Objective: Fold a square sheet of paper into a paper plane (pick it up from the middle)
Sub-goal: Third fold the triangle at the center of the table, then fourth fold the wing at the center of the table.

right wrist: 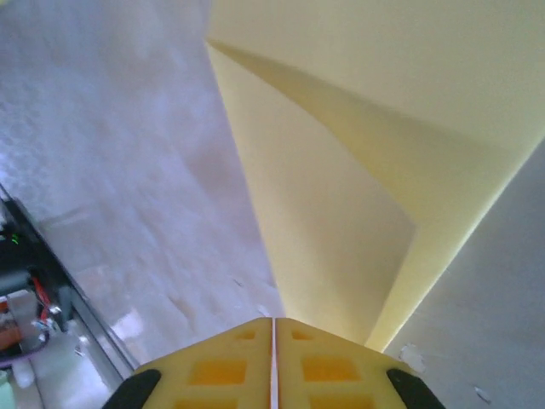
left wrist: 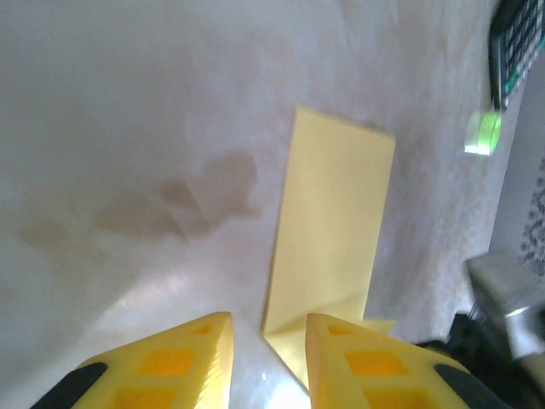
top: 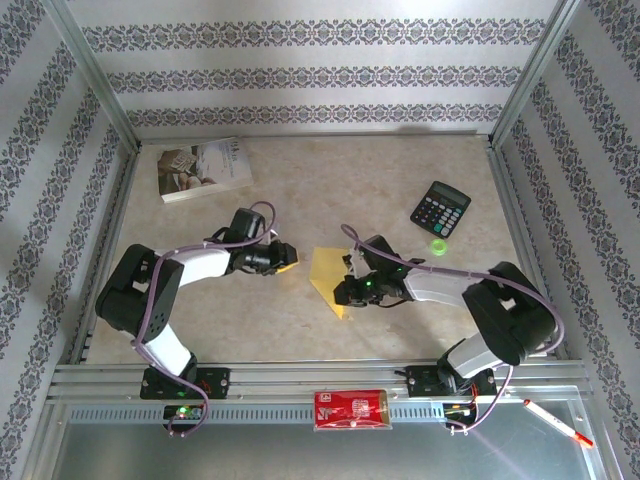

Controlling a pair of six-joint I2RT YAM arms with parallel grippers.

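Now right gripper (right wrist: 272, 324) almost shut at edge of yellow sheet (right wrist: 341, 196); left gripper (left wrist: 266, 328) parted, sheet just ahead.

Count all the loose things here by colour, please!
Yellow: 1, folded paper sheet
Black: 1, calculator
Green: 1, small green object
Red: 1, packet
White: 2, book and pen
Total: 6

One yellow paper (top: 325, 268), one book (top: 203, 168), one calculator (top: 441, 208), one red packet (top: 350, 409), one pen (top: 557, 423).
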